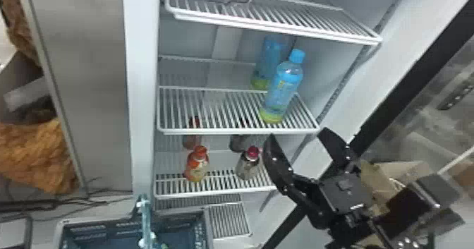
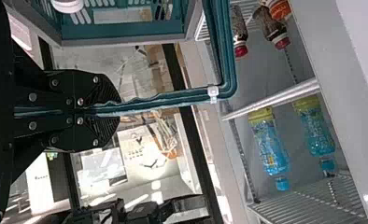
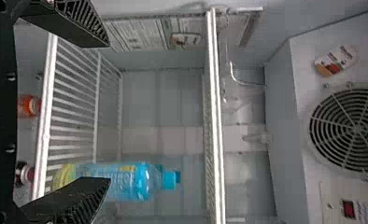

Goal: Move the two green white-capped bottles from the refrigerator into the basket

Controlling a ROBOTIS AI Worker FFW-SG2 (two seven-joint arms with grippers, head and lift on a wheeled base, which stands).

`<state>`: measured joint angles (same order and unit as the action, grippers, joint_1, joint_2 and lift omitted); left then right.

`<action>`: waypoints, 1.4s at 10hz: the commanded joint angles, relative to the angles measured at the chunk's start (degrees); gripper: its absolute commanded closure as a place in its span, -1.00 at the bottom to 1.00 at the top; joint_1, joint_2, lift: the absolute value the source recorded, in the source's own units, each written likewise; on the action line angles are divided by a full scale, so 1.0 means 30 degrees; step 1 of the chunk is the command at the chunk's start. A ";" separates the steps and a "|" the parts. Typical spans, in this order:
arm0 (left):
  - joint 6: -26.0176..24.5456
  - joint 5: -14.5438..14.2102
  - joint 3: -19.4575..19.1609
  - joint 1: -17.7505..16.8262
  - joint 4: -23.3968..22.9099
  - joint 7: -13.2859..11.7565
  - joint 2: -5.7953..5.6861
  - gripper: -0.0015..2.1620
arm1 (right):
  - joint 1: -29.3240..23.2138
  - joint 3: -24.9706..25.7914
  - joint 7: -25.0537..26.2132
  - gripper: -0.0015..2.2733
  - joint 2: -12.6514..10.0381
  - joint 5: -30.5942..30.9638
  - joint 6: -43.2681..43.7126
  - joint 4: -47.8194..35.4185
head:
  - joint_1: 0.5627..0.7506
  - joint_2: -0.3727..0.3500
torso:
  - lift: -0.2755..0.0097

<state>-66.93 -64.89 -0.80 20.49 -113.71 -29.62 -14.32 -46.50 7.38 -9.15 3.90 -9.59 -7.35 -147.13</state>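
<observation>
blue bottles: 2 [image 1: 283,86], clear plastic, green bases, upright at right end of middle shelf [image 1: 211,129]
small bottles: 4 [image 1: 196,163], 2 front, 2 behind, squat, red/orange caps, on lower shelf [image 1: 218,193] under middle shelf
basket: 1 [image 1: 206,230], slotted plastic, below middle shelf, toward its left
white cap: 1 [image 2: 67,4], round, in basket; bottle body can't be told
right tool: 1 [image 1: 297,135], spread wide, empty, near middle shelf's front right corner
right arm: from right side, angled up toward middle shelf
left tool: 1 [image 2: 116,113], closed on teal basket handle [image 2: 173,97], below middle shelf
shelves: white wire bars; upper shelf [image 1: 282,29] above middle shelf
</observation>
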 commanded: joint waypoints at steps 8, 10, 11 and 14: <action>0.0140 0.0036 0.0075 0.0060 -0.0042 0.0000 0.0029 0.10 | -0.0388 0.0814 0.0295 -0.99 -0.0596 0.0683 0.3904 0.3693 | 0.41 -0.94 | 0.90; 0.0140 0.0036 0.0075 0.0107 -0.0042 0.0000 0.0029 0.10 | -0.0388 0.0814 0.0295 -0.99 -0.0625 0.0645 0.4045 0.3599 | 0.41 -0.94 | 0.90; 0.0140 0.0036 0.0075 0.0107 -0.0089 0.0000 0.0029 0.10 | -0.0435 0.0814 0.0295 -0.99 -0.0654 0.0607 0.4092 0.3552 | 0.41 -0.94 | 0.90; 0.0140 0.0036 0.0075 0.0107 -0.0089 0.0000 0.0000 0.10 | -0.0435 0.0814 0.0295 -0.99 -0.0713 0.0569 0.4138 0.3505 | 0.41 -0.94 | 0.90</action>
<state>-66.51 -64.78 -0.64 20.82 -113.97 -29.62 -14.33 -47.81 9.83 -8.28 1.76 -7.85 5.10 -136.52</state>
